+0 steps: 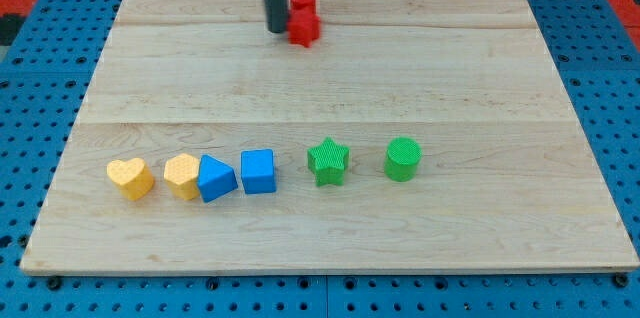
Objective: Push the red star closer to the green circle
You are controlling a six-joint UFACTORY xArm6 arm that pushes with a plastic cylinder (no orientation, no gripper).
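The red star [304, 28] lies near the view's top edge of the wooden board, just below a red cylinder [303, 0] that touches it. My tip [277, 30] stands right at the red star's left side, close to or touching it. The green circle [403, 158] sits far below and to the right, in the lower right part of the board.
A row of blocks lies across the lower board: a yellow heart [130, 178], a yellow block [181, 175], a blue triangle [216, 178], a blue cube [258, 170] and a green star [328, 161] just left of the green circle. The board [500, 78] rests on a blue pegboard.
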